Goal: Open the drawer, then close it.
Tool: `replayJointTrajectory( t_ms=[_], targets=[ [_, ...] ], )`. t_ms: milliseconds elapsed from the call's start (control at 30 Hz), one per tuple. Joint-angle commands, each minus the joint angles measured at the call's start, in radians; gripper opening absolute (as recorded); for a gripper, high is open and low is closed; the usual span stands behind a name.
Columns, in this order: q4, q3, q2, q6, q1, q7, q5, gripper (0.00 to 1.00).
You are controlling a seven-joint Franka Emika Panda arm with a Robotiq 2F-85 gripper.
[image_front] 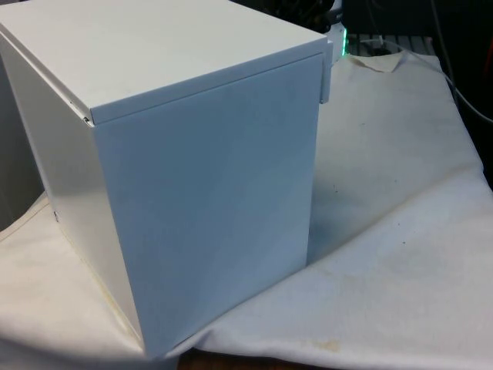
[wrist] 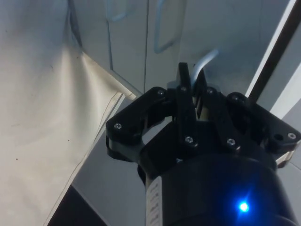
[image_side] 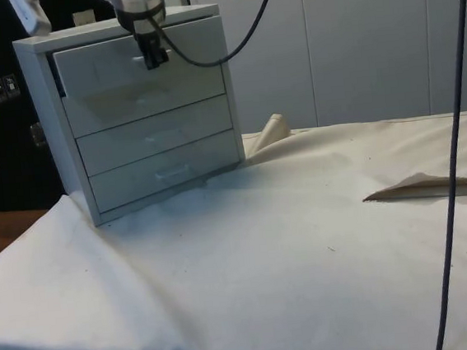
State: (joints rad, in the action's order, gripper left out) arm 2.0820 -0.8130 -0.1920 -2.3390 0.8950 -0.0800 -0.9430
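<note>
A white chest of four drawers (image_side: 140, 109) stands at the table's far left in the side view; in the front view its plain back and side (image_front: 192, 193) face the camera. The top drawer (image_side: 124, 74) is pulled out a little, with a dark gap at its side, and its front edge (image_front: 326, 69) juts past the chest's corner in the front view. My black gripper (image_side: 154, 58) reaches down in front of that drawer. In the wrist view the gripper (wrist: 190, 80) is shut on the top drawer's pale handle (wrist: 207, 59).
The three lower drawers are shut; the handles (wrist: 164, 28) of the upper two of them show in the wrist view. A white cloth (image_side: 291, 252) covers the table, with a raised fold (image_side: 433, 185) at the right. A dark cable (image_side: 451, 162) hangs in the foreground.
</note>
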Motion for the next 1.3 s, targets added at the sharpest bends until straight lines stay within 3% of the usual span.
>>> replayJointTrajectory(
  t_ms=[0,33,167,267,300,333,567,600,633,700,867,900,933,1133,1167,1200,1267],
  targets=[
    [0.001,0.000,0.001,0.000,0.000,0.000,-0.002,0.02],
    [0.036,-0.005,0.040,0.011,0.017,-0.023,-0.039,0.02],
    [0.033,0.004,0.037,0.023,0.022,-0.020,-0.050,0.02],
    [0.037,0.012,0.042,0.035,0.023,-0.020,-0.064,0.02],
    [0.010,0.016,0.013,0.023,0.006,-0.002,-0.035,0.02],
    [0.041,0.014,0.047,0.038,0.022,-0.023,-0.068,0.02],
    [0.068,0.018,0.077,0.043,0.024,-0.045,-0.086,0.02],
    [0.030,0.020,0.038,0.029,0.008,-0.016,-0.050,0.02],
    [0.070,0.018,0.079,0.043,0.024,-0.045,-0.088,0.02],
    [0.068,0.022,0.078,0.049,0.028,-0.043,-0.095,0.02],
    [0.083,0.032,0.095,0.062,0.025,-0.049,-0.119,0.02],
    [0.047,0.033,0.056,0.045,0.010,-0.025,-0.083,0.02],
    [0.085,0.032,0.097,0.063,0.025,-0.050,-0.122,0.02],
    [0.094,0.034,0.105,0.069,0.027,-0.053,-0.141,0.02],
    [0.055,0.034,0.062,0.045,0.011,-0.026,-0.101,0.02],
    [0.097,0.034,0.107,0.071,0.028,-0.054,-0.147,0.02],
    [0.100,0.034,0.109,0.073,0.028,-0.055,-0.152,0.02]
  ],
)
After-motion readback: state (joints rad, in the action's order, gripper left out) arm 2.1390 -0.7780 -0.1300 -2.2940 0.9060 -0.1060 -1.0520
